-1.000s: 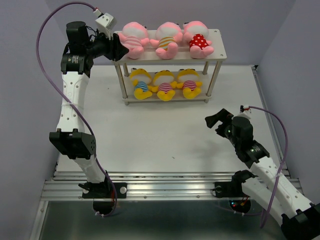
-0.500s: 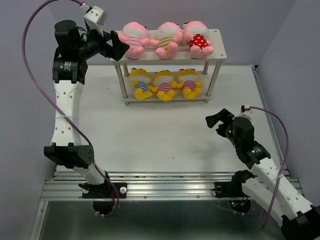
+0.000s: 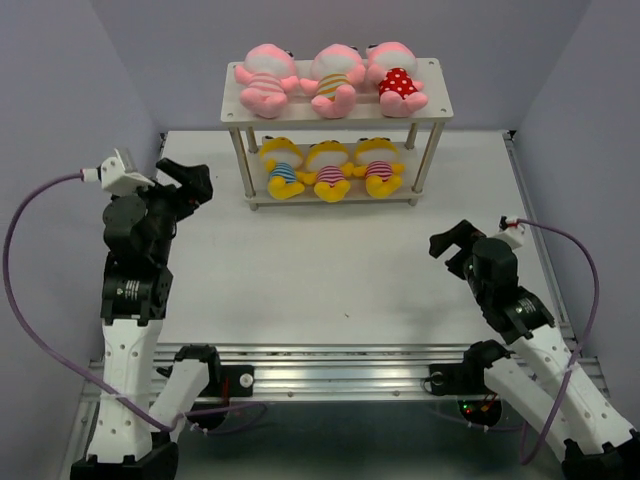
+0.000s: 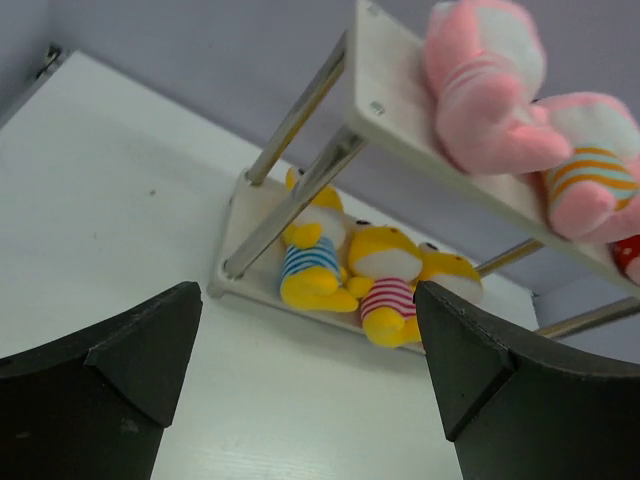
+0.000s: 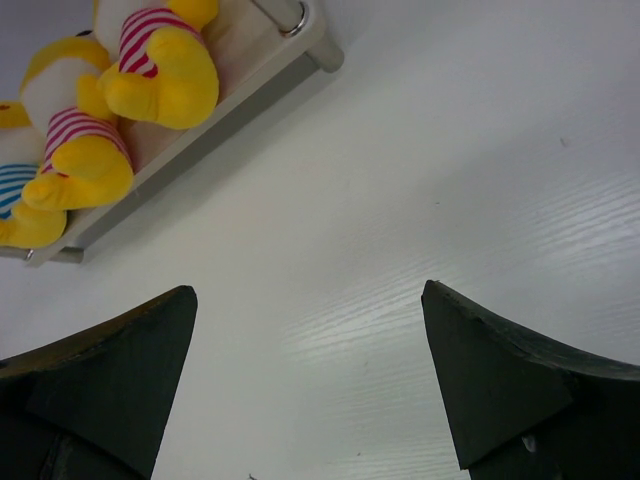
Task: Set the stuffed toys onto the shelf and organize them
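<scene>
Stuffed toys (image 3: 335, 82) fill both shelf (image 3: 436, 80) tiers; left claw (image 3: 186, 180) and right claw (image 3: 451, 240) gape wide, empty, over the counter (image 3: 330, 270).

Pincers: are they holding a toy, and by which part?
Nothing is held. The left pincer and right pincer are open and empty; the stuffed toys lie on the shelf.

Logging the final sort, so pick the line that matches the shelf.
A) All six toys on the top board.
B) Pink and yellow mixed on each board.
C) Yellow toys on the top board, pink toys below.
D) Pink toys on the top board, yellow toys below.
D: the three pink toys lie in a row on the top board of the shelf, and the three yellow toys sit side by side on its lower board.
</scene>
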Motion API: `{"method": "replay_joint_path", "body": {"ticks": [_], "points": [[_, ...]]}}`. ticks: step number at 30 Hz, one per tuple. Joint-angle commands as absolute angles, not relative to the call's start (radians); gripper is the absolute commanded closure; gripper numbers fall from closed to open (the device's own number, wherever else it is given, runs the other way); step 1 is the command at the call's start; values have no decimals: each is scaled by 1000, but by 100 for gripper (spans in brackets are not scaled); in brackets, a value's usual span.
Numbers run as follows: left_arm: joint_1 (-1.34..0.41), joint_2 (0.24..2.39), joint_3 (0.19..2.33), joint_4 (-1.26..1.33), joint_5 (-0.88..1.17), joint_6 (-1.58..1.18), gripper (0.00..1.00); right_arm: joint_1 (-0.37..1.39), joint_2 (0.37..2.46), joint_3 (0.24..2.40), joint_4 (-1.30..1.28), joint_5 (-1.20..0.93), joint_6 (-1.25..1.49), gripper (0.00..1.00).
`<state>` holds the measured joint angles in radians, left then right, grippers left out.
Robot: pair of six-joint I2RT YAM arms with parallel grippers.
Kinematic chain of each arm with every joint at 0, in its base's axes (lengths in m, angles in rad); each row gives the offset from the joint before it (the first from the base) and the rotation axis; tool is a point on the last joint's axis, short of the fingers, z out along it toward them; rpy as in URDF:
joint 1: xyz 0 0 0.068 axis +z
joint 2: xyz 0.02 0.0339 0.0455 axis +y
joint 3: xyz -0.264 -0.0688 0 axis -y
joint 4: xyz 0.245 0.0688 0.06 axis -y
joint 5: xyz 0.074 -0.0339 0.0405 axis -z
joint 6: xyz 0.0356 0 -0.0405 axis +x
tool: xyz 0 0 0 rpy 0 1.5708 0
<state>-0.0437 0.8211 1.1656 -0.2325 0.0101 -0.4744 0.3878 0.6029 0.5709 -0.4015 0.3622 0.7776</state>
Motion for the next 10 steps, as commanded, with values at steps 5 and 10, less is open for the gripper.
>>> {"method": "replay_joint_path", "body": {"ticks": [5,10], "points": [[-49,793,977,-317,-299,-638,1,396,517,652,-545,541,732,0],[-49,733,940,-284,-279,-653,1,396,433,621,-529,538,733,0]]}}
